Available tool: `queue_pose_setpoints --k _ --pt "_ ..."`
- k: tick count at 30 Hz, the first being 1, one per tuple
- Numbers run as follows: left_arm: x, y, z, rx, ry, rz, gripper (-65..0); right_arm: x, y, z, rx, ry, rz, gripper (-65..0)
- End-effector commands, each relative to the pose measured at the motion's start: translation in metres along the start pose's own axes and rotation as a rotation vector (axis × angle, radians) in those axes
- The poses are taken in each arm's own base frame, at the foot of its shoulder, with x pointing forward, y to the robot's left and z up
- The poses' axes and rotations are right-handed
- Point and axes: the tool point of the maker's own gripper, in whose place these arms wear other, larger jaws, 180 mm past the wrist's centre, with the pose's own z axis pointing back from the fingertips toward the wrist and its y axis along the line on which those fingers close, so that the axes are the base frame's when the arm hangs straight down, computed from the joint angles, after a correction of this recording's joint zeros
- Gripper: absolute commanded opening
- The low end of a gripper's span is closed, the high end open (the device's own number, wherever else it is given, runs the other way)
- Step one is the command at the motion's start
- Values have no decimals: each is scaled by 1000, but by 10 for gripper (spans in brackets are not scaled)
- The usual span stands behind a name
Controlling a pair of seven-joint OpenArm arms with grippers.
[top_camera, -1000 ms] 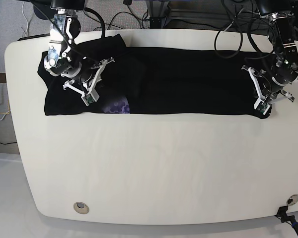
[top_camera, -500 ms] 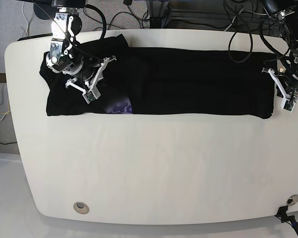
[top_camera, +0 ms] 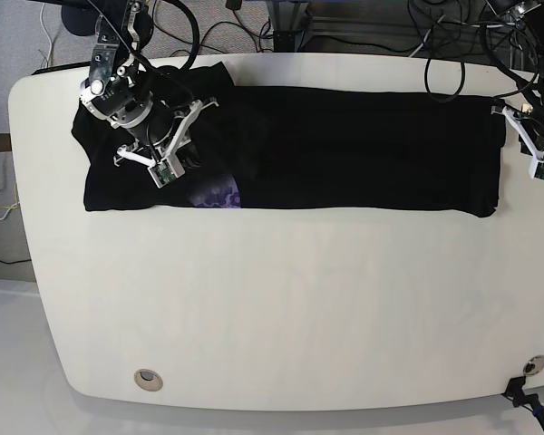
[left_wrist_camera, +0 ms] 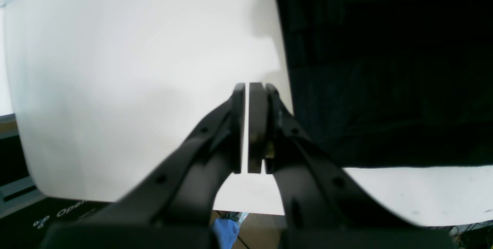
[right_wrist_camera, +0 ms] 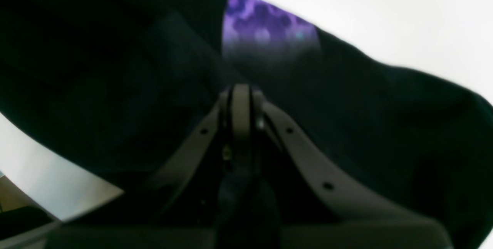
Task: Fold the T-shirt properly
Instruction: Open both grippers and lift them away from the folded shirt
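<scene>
The T-shirt lies flat across the far half of my white worktop, folded into a long black band that reaches nearly from one side to the other. Its purple print shows at the near edge, toward my right arm's end.

My left gripper is off the cloth, over bare worktop just beside the shirt's end. Its fingers are pressed almost together, with only a thin slit of light between them, and nothing is caught in them.

My right gripper is over the shirt, close to the purple print. Its fingers are drawn together with no gap showing. The wrist view is blurred and dark, but no fabric is pinched between them.
</scene>
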Motion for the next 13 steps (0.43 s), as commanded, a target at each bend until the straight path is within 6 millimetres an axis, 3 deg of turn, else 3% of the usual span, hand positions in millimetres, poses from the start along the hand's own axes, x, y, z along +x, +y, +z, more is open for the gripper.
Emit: queue_pose_setpoints --k 1,10,13 --pt "9 9 6 25 -27 -15 -650 15 -2 3 -4 -60 2 -650" --pt "6 -2 2 3 -27 4 -650 7 -1 4 -2 -40 -1 -650" --pt "6 -5 1 -4 -25 3 -650 5 -9 6 -22 -37 -11 -650"
